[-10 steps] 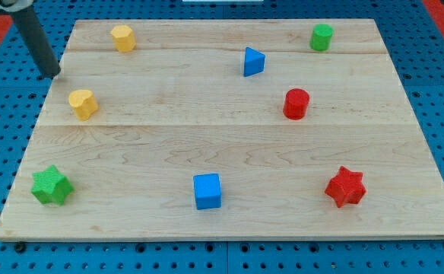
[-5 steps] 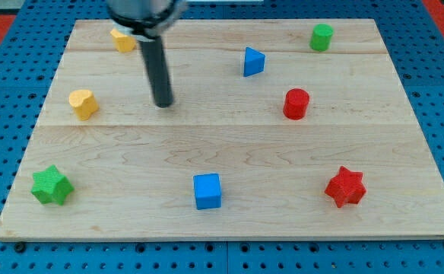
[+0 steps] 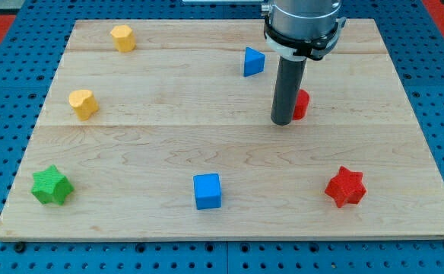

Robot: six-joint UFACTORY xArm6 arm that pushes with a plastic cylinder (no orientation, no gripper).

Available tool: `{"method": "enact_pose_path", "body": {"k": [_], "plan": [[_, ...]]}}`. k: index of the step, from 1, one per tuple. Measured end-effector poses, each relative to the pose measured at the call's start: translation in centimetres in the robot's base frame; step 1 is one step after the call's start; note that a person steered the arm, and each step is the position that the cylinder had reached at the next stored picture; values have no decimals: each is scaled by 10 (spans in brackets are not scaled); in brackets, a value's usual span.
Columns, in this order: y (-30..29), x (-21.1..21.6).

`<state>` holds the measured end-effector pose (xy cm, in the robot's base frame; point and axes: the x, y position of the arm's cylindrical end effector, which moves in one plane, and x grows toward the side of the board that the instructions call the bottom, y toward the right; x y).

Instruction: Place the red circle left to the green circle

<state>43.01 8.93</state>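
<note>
My tip (image 3: 283, 120) rests on the board just to the view's left of the red circle (image 3: 302, 104), at its lower side; the rod hides the left part of that block. I cannot tell if they touch. The green circle does not show: the arm's body covers the board's top right corner where it stood.
A blue triangle (image 3: 253, 61) lies up and left of the rod. A yellow hexagon (image 3: 122, 36) and a yellow heart (image 3: 83, 103) are at the left. A green star (image 3: 51, 185), a blue cube (image 3: 207, 190) and a red star (image 3: 345, 186) lie along the bottom.
The tip has swept from the board's left edge across to the right, ending beside the red circle. The arm now hides the green circle. No block has visibly moved.
</note>
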Motion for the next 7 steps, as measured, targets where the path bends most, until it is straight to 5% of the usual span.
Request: {"method": "enact_pose_path", "body": {"k": [2,3,6,7], "plan": [[63,-32],[65,-5],[52,-103],[77,-75]]}}
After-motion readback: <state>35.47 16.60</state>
